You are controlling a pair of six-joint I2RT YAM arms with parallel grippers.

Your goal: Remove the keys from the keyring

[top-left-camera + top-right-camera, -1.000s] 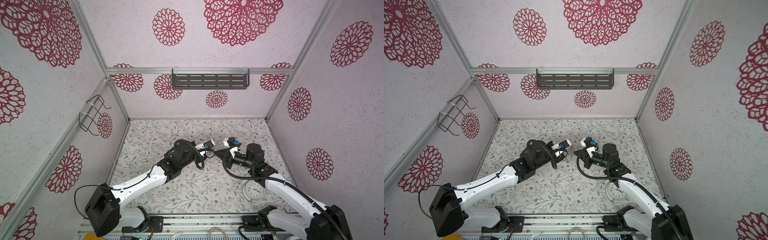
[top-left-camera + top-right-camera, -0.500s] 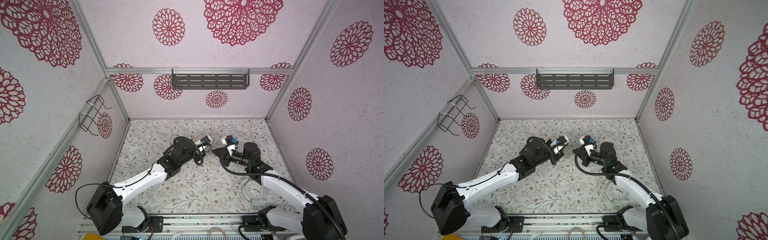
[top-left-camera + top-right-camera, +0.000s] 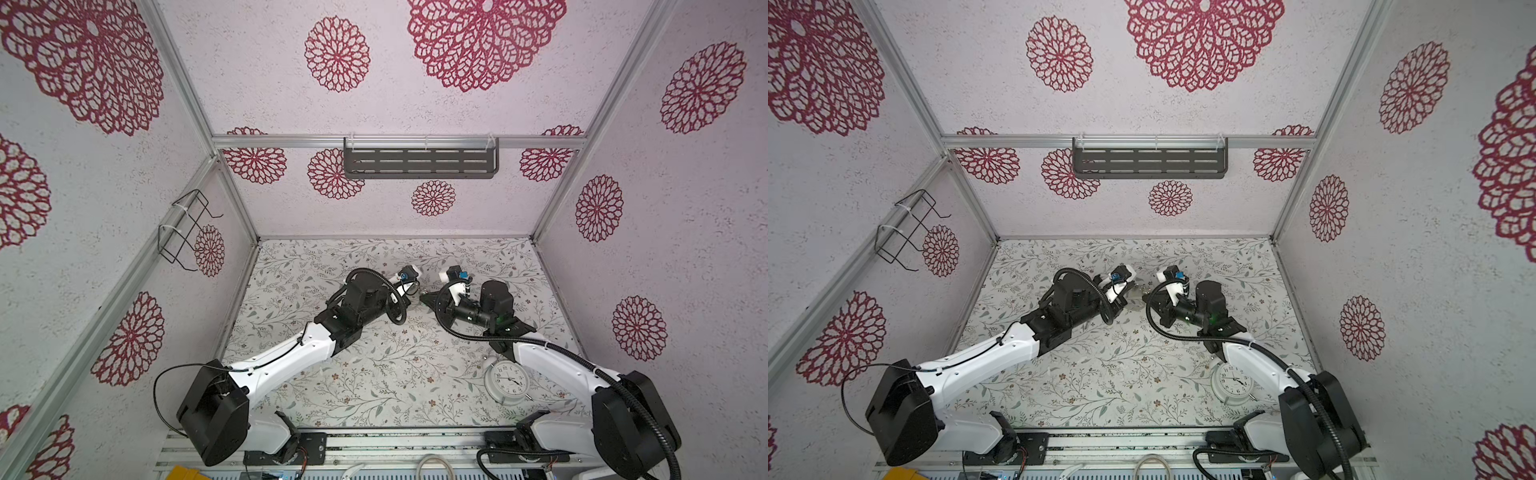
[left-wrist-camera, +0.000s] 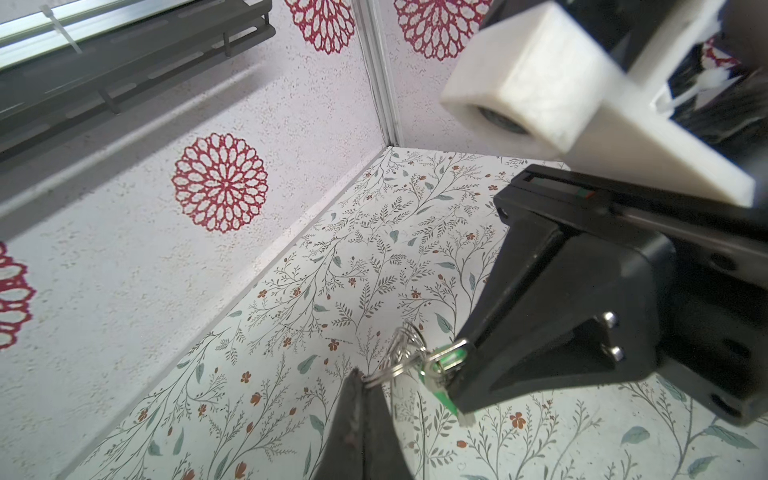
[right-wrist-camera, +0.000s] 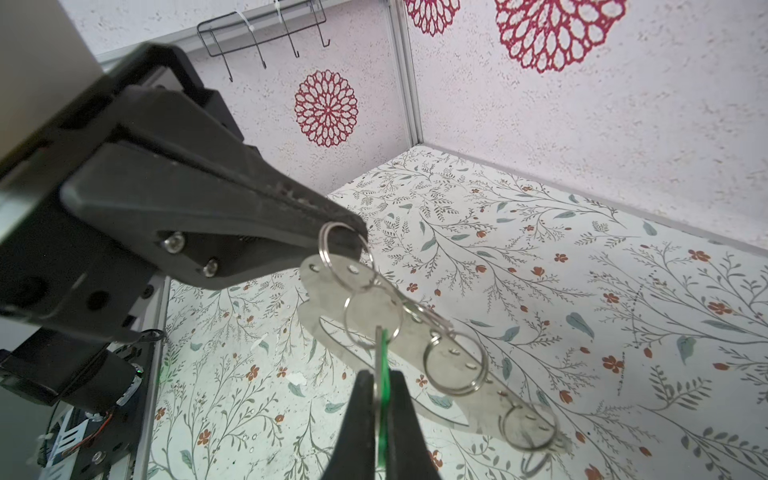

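The left gripper (image 5: pixel 353 237) clamps a ring of the keyring (image 5: pixel 492 399); the right gripper (image 5: pixel 380 376) pinches the green-tagged key (image 5: pixel 381 345). The back wall (image 3: pixel 415 212) and the clock (image 3: pixel 505 380) stand well apart from them.

We reach in over the desk (image 3: pixel 374 374) from its near edge. Our left arm (image 3: pixel 291 353) slants up from the near left corner and our right arm (image 3: pixel 552 357) from the near right corner. Our grippers meet tip to tip, midway between the side edges and nearer the far edge. Our left gripper (image 3: pixel 415 286) is pinched tight on a ring (image 5: pixel 321 247), and our right gripper (image 3: pixel 422 296) is clamped on the green key (image 5: pixel 383 353).
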